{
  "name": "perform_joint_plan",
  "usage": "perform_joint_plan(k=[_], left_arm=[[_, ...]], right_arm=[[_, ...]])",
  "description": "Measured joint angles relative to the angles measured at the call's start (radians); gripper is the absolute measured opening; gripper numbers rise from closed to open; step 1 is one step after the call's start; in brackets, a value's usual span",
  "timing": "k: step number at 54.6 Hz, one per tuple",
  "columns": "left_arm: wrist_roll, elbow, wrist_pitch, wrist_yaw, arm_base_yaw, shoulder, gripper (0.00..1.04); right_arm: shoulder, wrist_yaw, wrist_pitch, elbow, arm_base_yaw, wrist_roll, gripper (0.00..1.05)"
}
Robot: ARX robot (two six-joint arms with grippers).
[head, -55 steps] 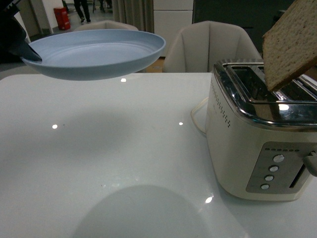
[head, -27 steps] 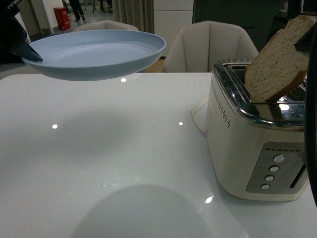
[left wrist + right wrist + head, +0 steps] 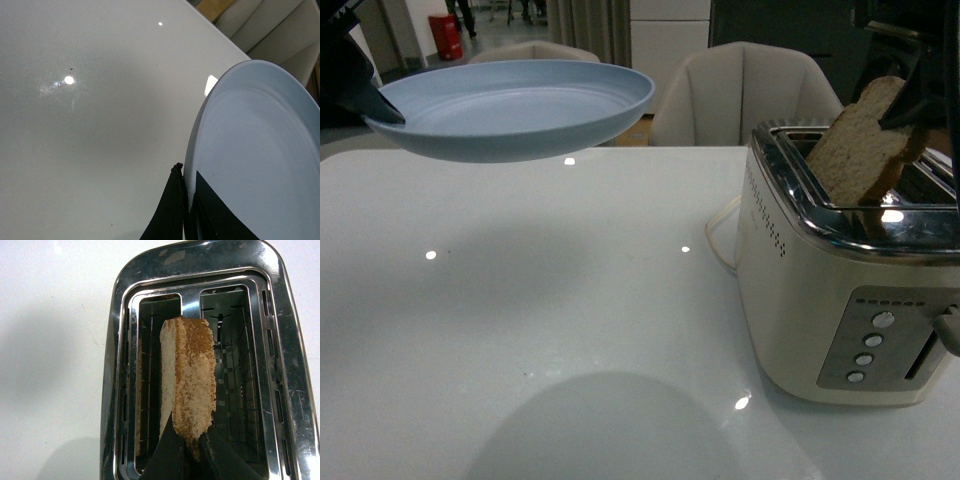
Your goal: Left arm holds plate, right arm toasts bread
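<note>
Tabletop, white and glossy (image 3: 570, 330), fills the near field of the front view, with small light reflections and a broad round shadow at its near edge. Standing on it at the robot's right is a cream two-slot toaster with a chrome top (image 3: 810, 310), its panel of four round buttons facing the camera and a pale cord curving out behind its left side. A single slice of light tan bread with a darker brown crust (image 3: 855, 155) is tilted, lower end down in the slot on the robot's left, upper part sticking out and leaning toward the right. In the right wrist view the bread (image 3: 192, 370) reaches down into the left one of the two openings of the toaster (image 3: 115, 365). The bulky black right gripper (image 3: 905, 120) pinches the slice's upper corner; both fingers are closed on the crust (image 3: 192, 450). Further back at the left, a round shallow pale-blue plate with a raised rim (image 3: 520, 105) hangs level above the table, not touching it. The slim black left gripper (image 3: 365, 95) clamps the plate's left rim; in the left wrist view one finger lies under and one over the rim (image 3: 189, 200) of the plate (image 3: 260, 150). Beyond the table stand cream upholstered chairs (image 3: 745, 90).
</note>
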Motion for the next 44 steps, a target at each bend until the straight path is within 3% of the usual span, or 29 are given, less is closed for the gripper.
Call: perform_joint_plan(k=[5,13,26,33,44], left_arm=[[0.000,0.000,0.000,0.000,0.000,0.000,0.03],[0.000,0.000,0.000,0.000,0.000,0.000,0.03],[0.000,0.000,0.000,0.000,0.000,0.000,0.03],[0.000,0.000,0.000,0.000,0.000,0.000,0.03],[0.000,0.000,0.000,0.000,0.000,0.000,0.03]], right_arm=[[0.023,-0.005,-0.017,0.031,-0.005,0.005,0.08],[0.045,-0.008,-0.020,0.049,-0.017,0.024,0.38],[0.001,-0.023,0.019,0.019,-0.030,0.047,0.71],[-0.094,-0.027,0.080,-0.056,-0.052,0.068,0.98],[-0.317,0.060,0.221,-0.204,-0.065,0.065,0.98]])
